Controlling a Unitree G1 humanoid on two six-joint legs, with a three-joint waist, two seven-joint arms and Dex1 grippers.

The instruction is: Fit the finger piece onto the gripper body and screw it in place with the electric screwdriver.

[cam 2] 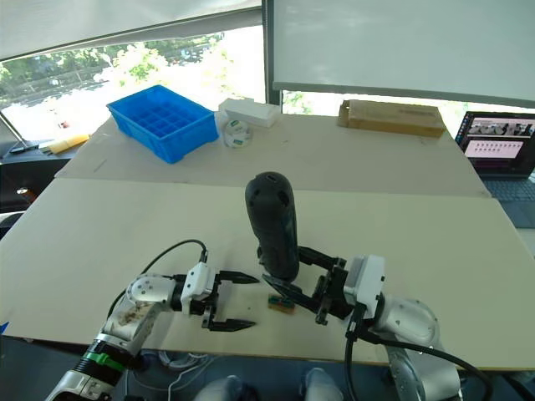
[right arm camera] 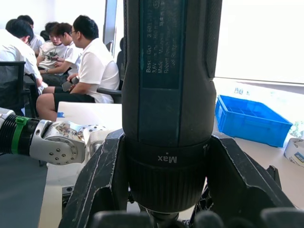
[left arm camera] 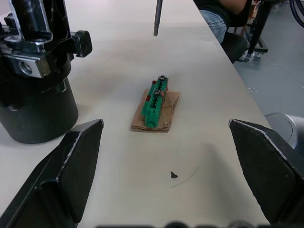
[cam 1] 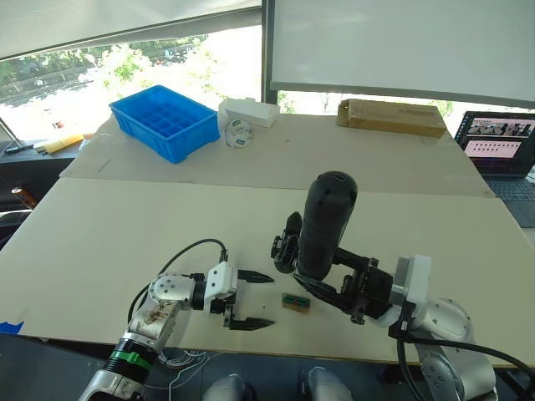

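Pale board covers the worktop (cam 1: 125, 242) under my head camera, with windows behind. At its far left I see a blue bin (cam 1: 165, 121) divided into cells; none of the cells I can see into holds anything. A white box (cam 1: 251, 112) and a flat brown carton (cam 1: 390, 117) lie along the back edge, and a laptop (cam 1: 501, 144) sits at the far right. Near the front, my left end effector (cam 1: 251, 299) hovers with its fingers spread wide and nothing between them. My right end effector (cam 1: 322, 288) is clamped around the lower part of the electric screwdriver (cam 1: 326, 224), held upright. Just behind the screwdriver stands the gripper body (cam 1: 286, 244), and a small tan-and-green block (cam 1: 295, 302) lies on the board between my two end effectors. From the left wrist, I see both fingers (left arm camera: 66, 180) apart, framing the tan-and-green block, with the gripper body's round base at one side and the screwdriver's thin bit hanging above the board. From the right wrist, the screwdriver's barrel is gripped tight between both fingers (right arm camera: 102, 180); seated people (right arm camera: 90, 66) show beyond, and the blue bin too.
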